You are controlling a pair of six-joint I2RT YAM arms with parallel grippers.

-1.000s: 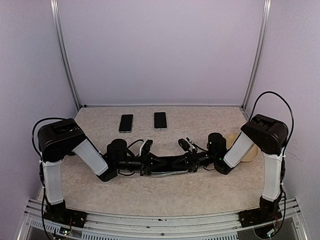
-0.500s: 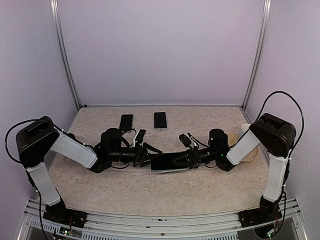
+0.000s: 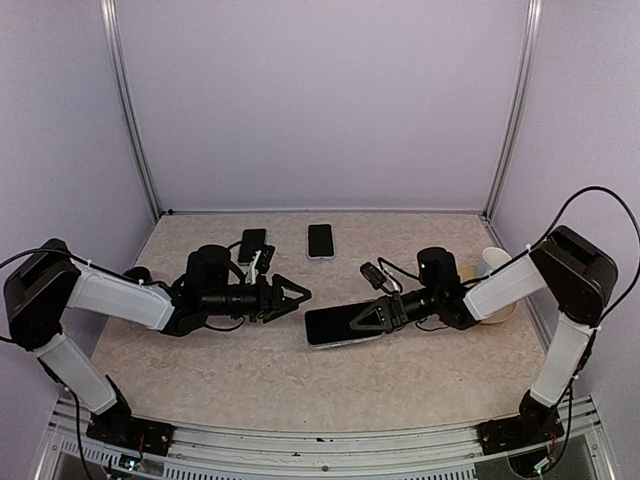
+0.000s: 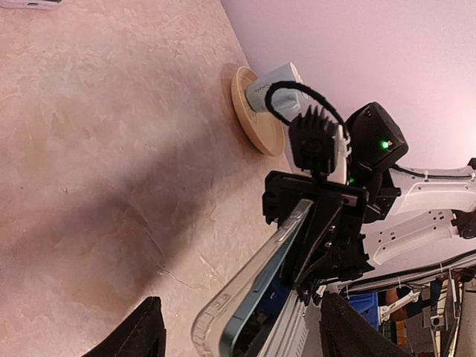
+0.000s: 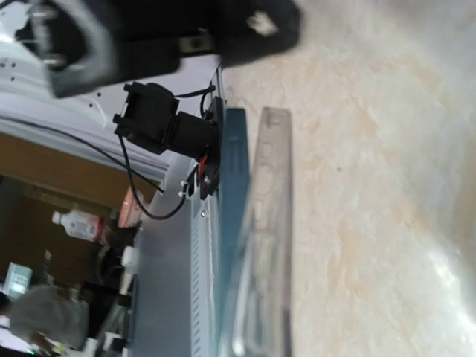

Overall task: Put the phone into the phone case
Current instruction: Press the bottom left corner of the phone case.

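The phone [image 3: 335, 326], blue-edged with a dark screen, lies in the clear phone case [image 4: 223, 316] and is held level well above the table. My right gripper [image 3: 374, 316] is shut on its right end. My left gripper [image 3: 297, 294] stands open a short way to the left of the phone's free end, touching nothing. In the left wrist view the cased phone [image 4: 277, 249] points edge-on between my spread fingers [image 4: 137, 335]. The right wrist view shows the blue phone edge [image 5: 236, 216] beside the clear case wall [image 5: 269, 223]; my own fingers are hidden there.
Two more dark phones [image 3: 252, 245] [image 3: 320, 240] lie flat near the back of the table. A round wooden plate [image 3: 502, 305] with a white cup [image 3: 491, 263] on it sits at the right. The booth walls close in the back and both sides.
My left gripper has opened, let go of the phone's left end and drawn back to the left. The right arm has risen a little, still carrying the cased phone.
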